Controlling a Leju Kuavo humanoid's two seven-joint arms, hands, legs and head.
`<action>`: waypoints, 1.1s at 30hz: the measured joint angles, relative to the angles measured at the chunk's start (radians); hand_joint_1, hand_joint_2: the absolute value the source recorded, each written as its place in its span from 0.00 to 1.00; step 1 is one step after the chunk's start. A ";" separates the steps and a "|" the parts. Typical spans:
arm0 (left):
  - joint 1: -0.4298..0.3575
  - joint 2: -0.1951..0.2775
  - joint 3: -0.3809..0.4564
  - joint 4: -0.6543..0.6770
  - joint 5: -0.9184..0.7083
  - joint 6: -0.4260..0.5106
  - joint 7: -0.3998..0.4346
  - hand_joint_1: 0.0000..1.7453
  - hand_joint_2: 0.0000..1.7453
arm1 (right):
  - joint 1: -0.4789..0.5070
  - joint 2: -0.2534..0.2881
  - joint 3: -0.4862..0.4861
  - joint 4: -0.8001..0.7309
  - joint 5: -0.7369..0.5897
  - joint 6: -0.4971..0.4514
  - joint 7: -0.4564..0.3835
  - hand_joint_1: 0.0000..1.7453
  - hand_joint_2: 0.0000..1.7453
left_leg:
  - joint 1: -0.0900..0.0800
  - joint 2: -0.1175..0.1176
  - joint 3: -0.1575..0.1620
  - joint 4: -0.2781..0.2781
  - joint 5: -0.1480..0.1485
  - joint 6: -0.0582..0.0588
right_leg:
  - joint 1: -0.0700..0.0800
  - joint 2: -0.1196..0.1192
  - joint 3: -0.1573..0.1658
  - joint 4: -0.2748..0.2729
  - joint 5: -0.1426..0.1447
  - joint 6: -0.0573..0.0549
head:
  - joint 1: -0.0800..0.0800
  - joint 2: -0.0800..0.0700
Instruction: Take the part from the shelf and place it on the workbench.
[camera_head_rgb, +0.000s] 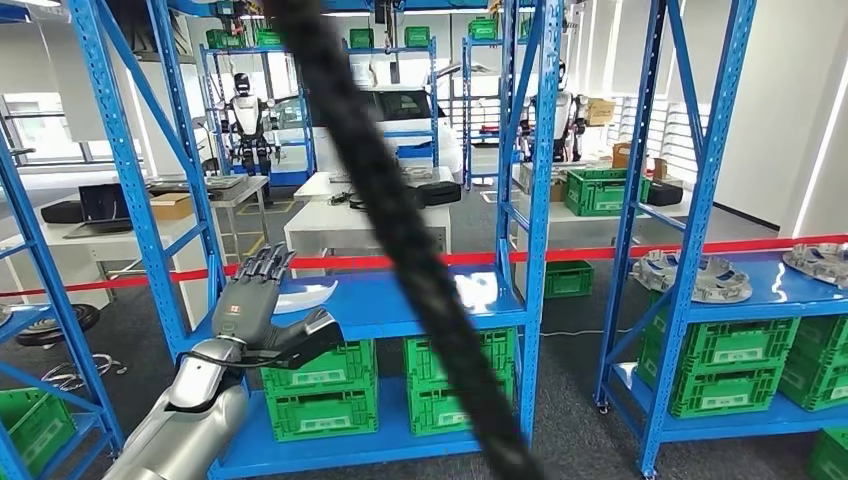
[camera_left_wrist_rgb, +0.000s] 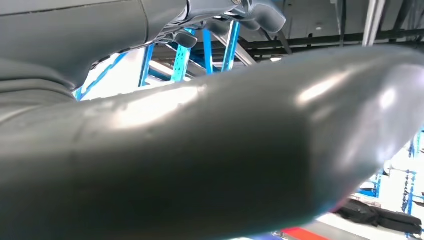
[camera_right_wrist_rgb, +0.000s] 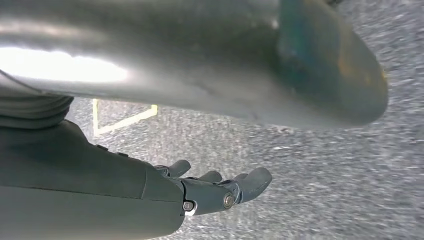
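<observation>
Left hand (camera_head_rgb: 262, 310) raised before the blue shelf (camera_head_rgb: 400, 305), fingers spread wide, holding nothing (apparently readied for reaching). Right hand (camera_right_wrist_rgb: 220, 192) hangs over floor, fingers apart, empty. Grey parts (camera_head_rgb: 700, 275) rest on the right-hand shelf, well apart.

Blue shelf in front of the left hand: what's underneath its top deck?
Under the blue shelf, green crates sit stacked in two columns on the lower deck. The black cable and the raised left hand cover parts of them.
</observation>
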 joint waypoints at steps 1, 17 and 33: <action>0.000 0.001 0.000 -0.001 0.000 0.000 0.001 0.00 0.00 | 0.000 0.000 0.000 0.000 0.000 0.001 -0.001 0.00 0.00 | -0.003 -0.002 0.007 -0.019 0.013 0.005 | 0.000 0.002 0.006 -0.002 -0.002 0.007 | 0.000 0.000; 0.015 -0.002 -0.014 -0.005 0.007 -0.002 0.005 0.00 0.00 | 0.004 -0.001 0.000 0.006 0.008 0.005 0.005 0.00 0.00 | 0.002 -0.009 0.238 -0.034 -0.174 0.004 | 0.017 -0.036 -0.193 0.000 0.166 0.005 | 0.004 -0.001; 0.037 0.037 -0.016 -0.011 0.022 0.007 0.001 0.00 0.00 | 0.000 0.002 0.000 0.010 0.008 0.004 -0.002 0.00 0.00 | -0.004 -0.011 -0.040 -0.038 0.084 0.010 | 0.009 0.004 0.126 -0.026 -0.058 0.002 | 0.000 0.000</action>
